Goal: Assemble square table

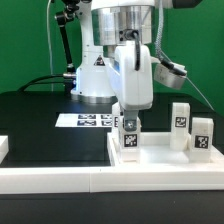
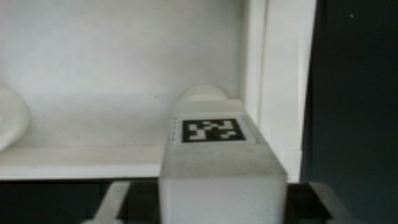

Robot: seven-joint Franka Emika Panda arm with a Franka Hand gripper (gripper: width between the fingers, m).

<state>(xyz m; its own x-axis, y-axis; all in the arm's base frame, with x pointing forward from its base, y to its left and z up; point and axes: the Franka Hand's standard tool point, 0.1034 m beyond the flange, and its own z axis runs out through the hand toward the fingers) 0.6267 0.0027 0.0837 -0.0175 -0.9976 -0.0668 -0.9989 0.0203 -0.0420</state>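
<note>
The hand (image 1: pixel 130 118) is clamping an upright leg (image 1: pixel 130 136) (image 2: pixel 217 150) over the top's (image 1: pixel 150 158) inner floor, near its rim.

Both views low-res and soft, evenly lit from above. Whites glare on the tabletop (image 1: pixel 160 160); black desk (image 1: pixel 40 115) swallows detail. Wrist view's near leg (image 2: pixel 222 165) blurred, faintly shadowed.

gripper (image 1: pixel 129 112) holds a white leg (image 1: pixel 130 134) over the tabletop (image 1: pixel 150 160)
</note>
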